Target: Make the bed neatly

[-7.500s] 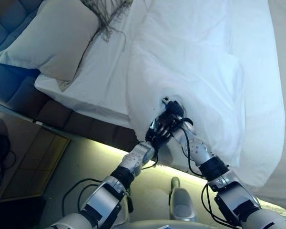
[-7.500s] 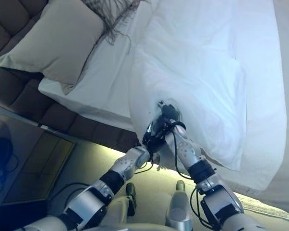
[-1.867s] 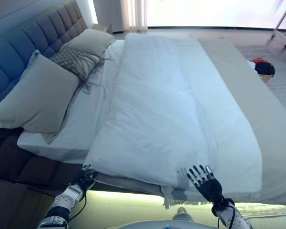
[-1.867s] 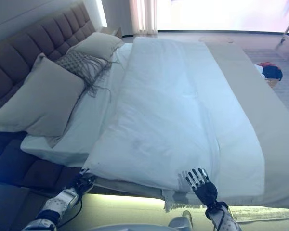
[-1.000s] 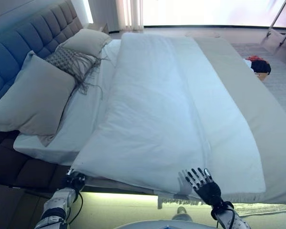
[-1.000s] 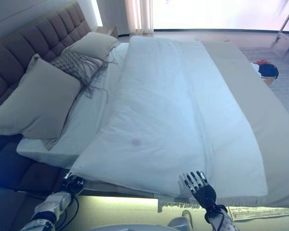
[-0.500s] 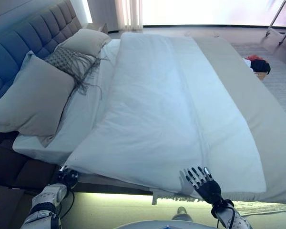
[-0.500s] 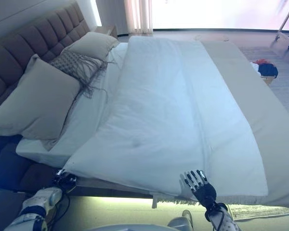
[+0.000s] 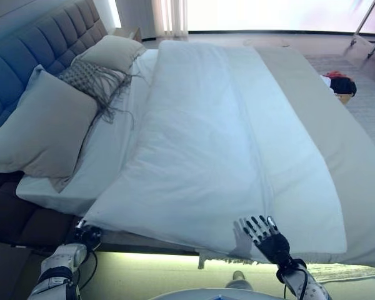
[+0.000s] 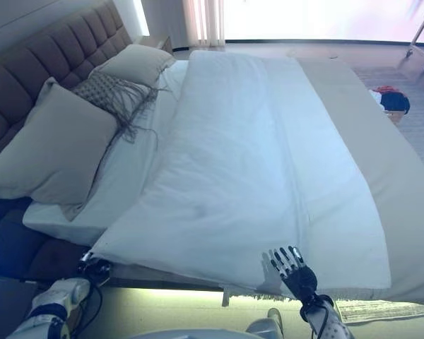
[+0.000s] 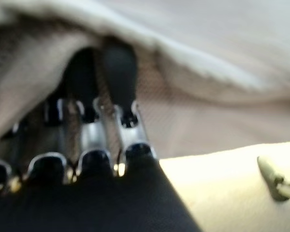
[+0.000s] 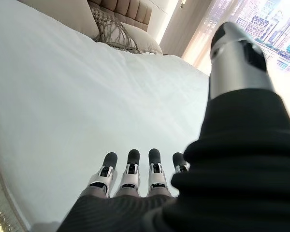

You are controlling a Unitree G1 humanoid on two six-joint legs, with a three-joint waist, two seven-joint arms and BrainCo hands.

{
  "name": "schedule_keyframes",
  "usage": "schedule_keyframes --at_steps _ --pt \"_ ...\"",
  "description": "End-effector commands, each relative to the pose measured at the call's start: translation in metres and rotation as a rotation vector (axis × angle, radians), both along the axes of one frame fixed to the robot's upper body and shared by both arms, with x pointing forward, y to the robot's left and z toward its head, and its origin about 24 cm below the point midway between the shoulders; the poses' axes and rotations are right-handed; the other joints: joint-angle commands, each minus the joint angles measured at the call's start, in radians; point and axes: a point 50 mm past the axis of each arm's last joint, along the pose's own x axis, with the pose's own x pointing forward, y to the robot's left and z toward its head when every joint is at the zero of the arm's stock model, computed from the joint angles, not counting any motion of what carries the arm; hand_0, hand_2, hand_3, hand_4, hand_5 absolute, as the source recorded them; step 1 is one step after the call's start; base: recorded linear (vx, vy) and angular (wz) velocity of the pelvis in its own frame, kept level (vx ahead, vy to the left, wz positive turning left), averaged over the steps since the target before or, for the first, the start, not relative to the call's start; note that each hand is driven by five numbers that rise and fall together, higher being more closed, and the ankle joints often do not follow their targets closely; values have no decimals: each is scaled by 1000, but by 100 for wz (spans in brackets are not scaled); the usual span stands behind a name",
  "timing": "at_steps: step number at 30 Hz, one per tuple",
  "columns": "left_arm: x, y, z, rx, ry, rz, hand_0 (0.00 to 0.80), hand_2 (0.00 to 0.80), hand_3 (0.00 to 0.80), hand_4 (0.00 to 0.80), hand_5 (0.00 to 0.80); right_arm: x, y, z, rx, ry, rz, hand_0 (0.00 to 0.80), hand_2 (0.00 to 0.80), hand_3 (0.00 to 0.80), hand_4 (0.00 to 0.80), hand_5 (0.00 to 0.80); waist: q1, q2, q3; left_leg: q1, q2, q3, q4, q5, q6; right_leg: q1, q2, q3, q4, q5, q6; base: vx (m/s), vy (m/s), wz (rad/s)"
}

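Note:
A white duvet (image 9: 206, 144) lies lengthwise down the bed, over a beige blanket (image 9: 328, 125). My left hand (image 9: 85, 235) is at the duvet's near left corner, below the mattress edge, and is shut on that corner. In the left wrist view its fingers (image 11: 104, 145) reach up under the cloth fold. My right hand (image 9: 272, 240) is open with straight, spread fingers at the duvet's near edge. In the right wrist view its fingers (image 12: 130, 176) are in front of the white cloth.
A large beige pillow (image 9: 47, 128), a fringed cushion (image 9: 90, 78) and a far pillow (image 9: 112, 51) lie against the tufted headboard (image 9: 25, 56). The blanket's fringed edge (image 9: 219, 256) hangs at the near side. A dark bundle (image 9: 340, 84) sits on the floor to the right.
Over the last second my left hand has drawn the duvet's near corner further left and flatter. My right hand has stayed open at the near edge.

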Motion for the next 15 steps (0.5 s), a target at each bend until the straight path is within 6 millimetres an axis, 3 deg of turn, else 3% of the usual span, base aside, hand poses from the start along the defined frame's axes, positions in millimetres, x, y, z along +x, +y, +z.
schedule_keyframes --at_steps 1,7,10,15 --pt "-59 144 100 487 -83 345 0 0 0 0 0 -1 -7 14 3 -88 -50 0 0 0 0 0 94 -13 -57 -66 -54 4 73 35 111 19 -22 -13 112 -92 -40 -19 -36 1" --pt "-49 122 79 357 -211 396 0 0 0 0 0 -4 -2 10 26 -87 -49 0 0 0 0 0 102 -22 -57 -63 -51 3 84 30 115 20 -18 -9 119 -95 -45 -10 -44 3" --pt "-36 86 51 252 -240 380 0 0 0 0 0 -6 -1 6 46 -96 -74 0 0 0 0 0 118 -28 -50 -74 -50 -10 92 28 113 18 -17 -16 122 -95 -51 -27 -56 1" --pt "-46 45 14 175 -153 366 0 0 0 0 0 -8 0 6 57 -107 -100 0 0 0 0 0 137 -37 -43 -91 -53 -36 100 28 109 20 -19 -31 114 -90 -53 -23 -40 16"
